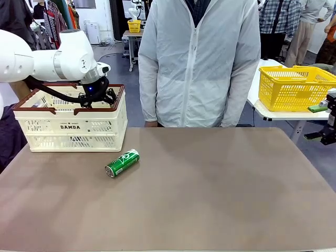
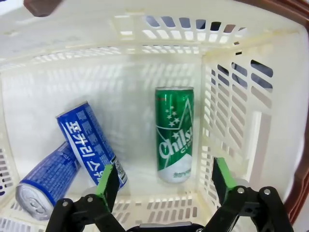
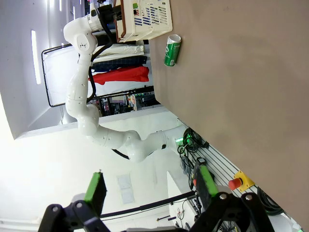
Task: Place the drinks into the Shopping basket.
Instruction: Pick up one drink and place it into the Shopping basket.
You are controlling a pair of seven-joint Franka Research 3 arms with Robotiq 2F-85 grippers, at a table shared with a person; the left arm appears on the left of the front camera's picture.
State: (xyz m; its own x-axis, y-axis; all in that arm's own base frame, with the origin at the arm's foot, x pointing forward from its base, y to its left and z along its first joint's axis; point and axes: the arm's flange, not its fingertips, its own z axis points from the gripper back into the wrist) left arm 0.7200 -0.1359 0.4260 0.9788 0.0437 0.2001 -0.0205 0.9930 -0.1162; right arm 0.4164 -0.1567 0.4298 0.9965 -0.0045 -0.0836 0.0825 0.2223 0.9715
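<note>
My left gripper (image 2: 164,181), jaws spread and empty, hangs inside the Shopping basket (image 1: 73,126) printed "DAMDA". On its floor lie a green "Chilsung" can (image 2: 174,133) and two blue cans (image 2: 89,142) in Korean lettering, one half hidden. Another green can (image 1: 122,163) lies on the open table (image 1: 220,194). My right gripper (image 3: 150,191) stands open off the table's edge.

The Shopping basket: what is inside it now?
Inside the Shopping basket lie three drinks: one green can and two blue cans. The open left claw covers part of the floor.
</note>
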